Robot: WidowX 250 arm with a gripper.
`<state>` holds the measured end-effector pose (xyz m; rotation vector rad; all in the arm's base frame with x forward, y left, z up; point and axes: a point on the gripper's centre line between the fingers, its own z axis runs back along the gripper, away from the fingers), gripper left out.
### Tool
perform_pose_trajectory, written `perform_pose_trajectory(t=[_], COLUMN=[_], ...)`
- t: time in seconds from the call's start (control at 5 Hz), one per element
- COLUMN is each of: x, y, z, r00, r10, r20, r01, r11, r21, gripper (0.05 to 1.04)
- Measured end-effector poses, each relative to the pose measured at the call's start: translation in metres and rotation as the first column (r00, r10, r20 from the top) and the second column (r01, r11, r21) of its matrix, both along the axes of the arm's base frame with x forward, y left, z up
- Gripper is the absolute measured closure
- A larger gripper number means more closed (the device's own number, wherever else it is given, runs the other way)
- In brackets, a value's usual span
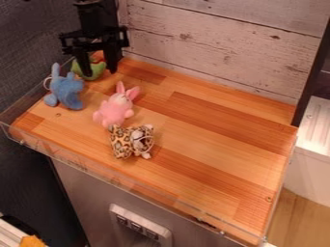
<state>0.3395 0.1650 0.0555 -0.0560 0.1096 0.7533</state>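
A small green plush toy (97,70) sits at the far left corner of a wooden table (213,130), directly below and partly behind the black two-finger tool (100,73) in the camera's view. The tool's fingers are spread, one in front of part of the toy and the other just to its right, with green fabric visible in the gap between them. Whether either finger touches the toy cannot be told from this angle. A patch of red shows at the toy's upper part.

The black robot arm (97,18) enters from the top edge, left of center, its tool hanging nearly upright with fingertips pointing down, close to the whitewashed plank wall (219,41).

Nearest to the green toy, a blue plush toy (65,90) rests by the table's left edge, one long limb or ear raised. A pink plush rabbit (116,110), ears up, sits farther toward the camera and to the right. Just in front of it is a leopard-print plush toy (129,141). A clear, low guard (97,172) runs along the table's near edge, above a gray panel (80,185) fitted with a light-colored socket strip (140,226).
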Motion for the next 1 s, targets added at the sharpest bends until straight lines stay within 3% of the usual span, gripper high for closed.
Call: perform_pose_trajectory(t=[0.2, 0.4, 0.6, 1.0], x=[0.006, 0.009, 0.014, 0.022], y=[0.021, 0.034, 0.036, 0.037], z=[-0.005, -0.006, -0.01, -0.015], r00=[0.972, 0.914, 0.902, 0.974], r10=[0.236, 0.406, 0.432, 0.22], r20=[-0.008, -0.011, -0.025, -0.05], r01=[-0.236, -0.405, -0.432, -0.221], r11=[0.972, 0.914, 0.902, 0.975], r21=[0.007, 0.008, 0.004, -0.018], gripper=[0.083, 0.083, 0.084, 0.084])
